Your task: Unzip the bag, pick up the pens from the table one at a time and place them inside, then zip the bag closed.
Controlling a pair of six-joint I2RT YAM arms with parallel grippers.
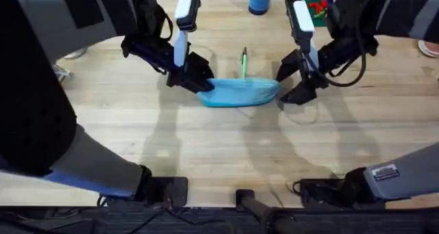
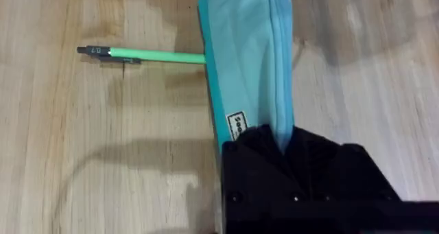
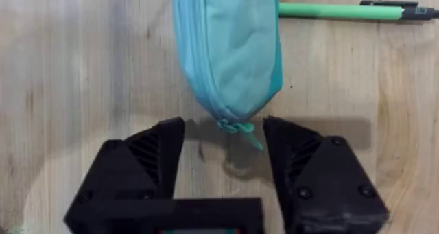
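Light blue pencil pouch (image 1: 241,92) lay mid-table (image 1: 226,151), zipper shut. Left gripper (image 1: 204,84) clamped pouch's left end — anchor against pull. Right gripper (image 3: 224,149) spread wide, fingers (image 3: 154,151) straddling zipper pull (image 3: 240,129) at right end, ungrasped. Green pen (image 1: 243,62) just beyond pouch, far side.

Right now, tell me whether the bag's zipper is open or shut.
Shut. On the bag the zipper line runs closed along its length, and the pull hangs at the end between the right tool's open fingers.
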